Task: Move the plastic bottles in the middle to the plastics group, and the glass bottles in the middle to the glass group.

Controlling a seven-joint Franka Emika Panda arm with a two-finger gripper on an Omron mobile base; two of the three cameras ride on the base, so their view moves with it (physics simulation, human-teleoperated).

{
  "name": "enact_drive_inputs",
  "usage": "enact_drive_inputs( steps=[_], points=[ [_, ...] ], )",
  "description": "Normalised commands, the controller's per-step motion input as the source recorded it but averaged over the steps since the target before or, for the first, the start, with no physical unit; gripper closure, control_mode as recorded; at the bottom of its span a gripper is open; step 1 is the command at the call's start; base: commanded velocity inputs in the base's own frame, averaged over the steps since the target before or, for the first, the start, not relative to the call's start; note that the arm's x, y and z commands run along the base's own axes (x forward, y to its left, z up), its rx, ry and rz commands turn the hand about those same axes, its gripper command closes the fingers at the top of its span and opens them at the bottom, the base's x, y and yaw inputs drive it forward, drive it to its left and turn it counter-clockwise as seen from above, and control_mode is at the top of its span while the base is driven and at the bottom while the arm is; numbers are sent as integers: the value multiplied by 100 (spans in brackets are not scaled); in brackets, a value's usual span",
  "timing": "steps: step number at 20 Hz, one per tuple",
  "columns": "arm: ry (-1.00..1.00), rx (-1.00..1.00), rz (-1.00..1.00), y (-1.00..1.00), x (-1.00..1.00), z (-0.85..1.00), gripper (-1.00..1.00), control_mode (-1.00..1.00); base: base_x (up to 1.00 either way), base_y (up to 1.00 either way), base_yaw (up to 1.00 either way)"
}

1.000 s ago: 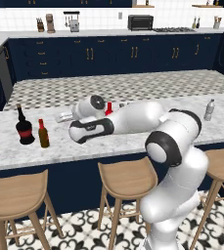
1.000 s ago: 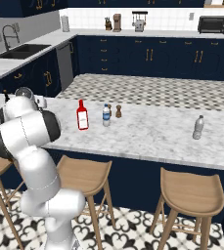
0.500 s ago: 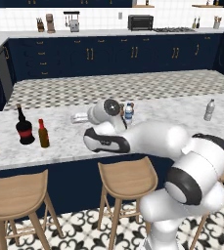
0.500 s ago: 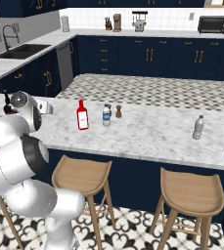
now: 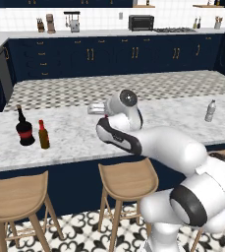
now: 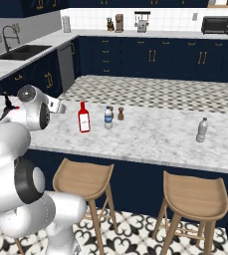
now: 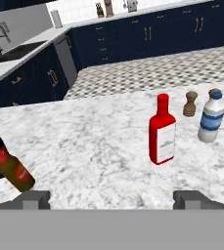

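On veined marble counter (image 7: pixel 99 136), flat-sided red bottle (image 7: pixel 162 132), ribbed clear bottle (image 7: pixel 211 117)

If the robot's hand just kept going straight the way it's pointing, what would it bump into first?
Probably the flat red bottle. In the hand view the open hand points across the marble counter, with that bottle nearest ahead, slightly off centre. The blue-labelled water bottle stands farther off to one side. Depth is hard to judge.
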Motion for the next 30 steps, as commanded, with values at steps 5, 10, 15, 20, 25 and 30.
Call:
enact_drive_inputs(
  steps=[5,10,15,20,25,30],
  points=[
    [3,10,0,-43,2,20,-100,-100,0,0,0],
    [3,4,0,-48,19,5,-100,-100,0,0,0],
    [21,-3,0,-28,53,-3,-100,-100,0,0,0],
    [28,-5,9,-10,50,-17,-100,-100,0,0,0],
    [5,-16,20,0,43,-49,-100,-100,0,0,0],
    [0,-24,15,0,56,-52,-100,-100,0,0,0]
  ],
)
